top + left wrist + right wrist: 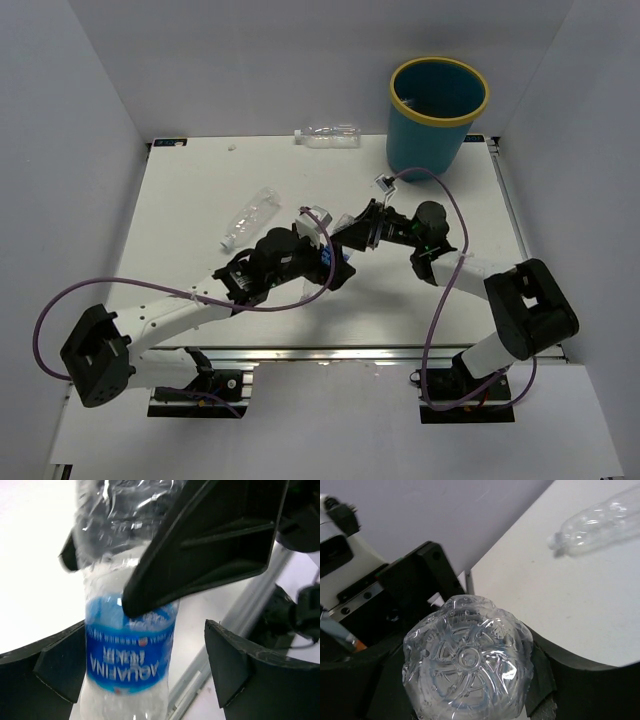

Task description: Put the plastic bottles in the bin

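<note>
A clear plastic bottle with a blue label (129, 652) hangs between my two grippers over the middle of the table (200, 190). My right gripper (470, 667) is shut on its bottom end, and the ribbed base (467, 660) fills the space between the fingers. My left gripper (145, 652) is open around the labelled part, with a clear gap to its right finger (235, 665). In the top view both grippers, left (330, 262) and right (352, 238), meet at that bottle (343, 264). The teal bin (400, 100) with a yellow rim stands at the far right.
A second clear bottle (250, 215) lies on the table left of the grippers; it also shows in the right wrist view (600, 522). A third bottle (330, 136) lies along the far edge, left of the bin. Purple cables loop off both arms.
</note>
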### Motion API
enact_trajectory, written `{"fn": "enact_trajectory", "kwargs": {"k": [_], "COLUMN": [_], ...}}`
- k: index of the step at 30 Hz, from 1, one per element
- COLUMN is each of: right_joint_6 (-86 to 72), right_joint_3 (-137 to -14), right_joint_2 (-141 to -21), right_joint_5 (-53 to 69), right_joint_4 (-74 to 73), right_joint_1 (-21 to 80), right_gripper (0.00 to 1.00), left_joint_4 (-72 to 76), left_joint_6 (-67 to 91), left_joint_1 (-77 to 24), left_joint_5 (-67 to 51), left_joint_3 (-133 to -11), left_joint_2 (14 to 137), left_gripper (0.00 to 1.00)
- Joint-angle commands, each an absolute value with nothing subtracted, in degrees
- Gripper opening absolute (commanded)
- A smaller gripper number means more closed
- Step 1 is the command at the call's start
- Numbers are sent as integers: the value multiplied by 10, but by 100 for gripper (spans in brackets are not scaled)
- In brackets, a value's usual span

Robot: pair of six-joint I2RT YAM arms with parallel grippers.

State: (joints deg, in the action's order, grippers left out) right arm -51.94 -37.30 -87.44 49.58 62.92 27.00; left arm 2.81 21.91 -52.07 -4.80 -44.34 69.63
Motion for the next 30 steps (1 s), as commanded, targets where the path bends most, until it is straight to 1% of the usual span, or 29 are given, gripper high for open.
{"fn": "enact_trajectory", "kwargs": {"k": [1, 2, 3, 4, 5, 6, 7, 9, 11, 12, 13, 14, 15, 16, 18, 19, 21, 22, 23, 24, 25, 27, 28, 29, 30], "right_joint_6": [-446, -420, -394, -342, -320, -306, -280, -262, -215, -201, -183, -144, -124, -107, -64, -56, -41, -36, -33, -31, -37, -43, -47, -48, -47], "right_joint_3": [-417, -431, -443, -456, -481, -493, -505, -561, -606, -658, -688, -722, -798, -837, -900, -942, -977, -1020, -1046, -1070, -1116, -1159, -1182, -1233, -1263], "right_joint_2": [-838, -830, -814, -807, -800, -785, -779, -767, -766, -771, -776, -786, -813, -830, -876, -889, -936, -953, -973, -1010, -1028, -1086, -1105, -1125, -1160], "right_joint_5": [366, 340, 309, 278, 212, 180, 135, 97, 53, 25, -37, -69, -103, -159, -200, -234, -260, -267, -266, -262, -258, -258, -258, -251, -235], "right_joint_4": [531, 483, 385, 341, 301, 271, 230, 191, 175, 176, 177, 173, 165, 157, 159, 167, 181, 176, 164, 137, 123, 92, 80, 65, 27], "right_joint_1": [243, 235, 231, 229, 222, 219, 214, 195, 183, 180, 178, 176, 175, 172, 161, 156, 139, 133, 120, 113, 106, 91, 84, 79, 76], "right_gripper": [23, 22, 22, 22, 22, 22, 21, 21, 21, 20, 19, 19, 19, 19, 20, 20, 20, 20, 20, 21, 23, 27, 42, 63, 86], "left_joint_4": [4, 3, 3, 3, -14, -21, -26, -54, -84, -93, -99, -109, -110, -112, -114, -112, -100, -91, -71, -68, -67, -75, -76, -92, -101], "left_joint_6": [221, 228, 232, 236, 241, 252, 256, 267, 281, 287, 290, 295, 297, 295, 289, 280, 224, 189, 108, 72, 50, -1, -20, -32, -34], "left_joint_1": [-525, -525, -525, -525, -525, -525, -524, -520, -512, -494, -483, -470, -457, -421, -382, -345, -319, -318, -318, -318, -318, -316, -315, -310, -300], "left_joint_5": [7, 51, 72, 93, 117, 169, 194, 255, 272, 273, 257, 251, 244, 231, 207, 196, 173, 169, 133, 120, 111, 112, 126, 134, 144], "left_joint_3": [-471, -472, -473, -471, -473, -473, -475, -483, -498, -503, -508, -516, -520, -526, -554, -567, -598, -602, -601, -599, -599, -599, -600, -605, -609], "left_joint_2": [678, 669, 664, 660, 655, 648, 646, 647, 652, 661, 667, 673, 681, 700, 725, 755, 780, 790, 801, 804, 804, 804, 806, 814, 820], "left_gripper": [98, 98, 98, 98, 98, 98, 98, 98, 98, 98, 98, 98, 98, 98, 98, 98, 98, 98, 98, 98, 98, 98, 98, 98, 98]}}
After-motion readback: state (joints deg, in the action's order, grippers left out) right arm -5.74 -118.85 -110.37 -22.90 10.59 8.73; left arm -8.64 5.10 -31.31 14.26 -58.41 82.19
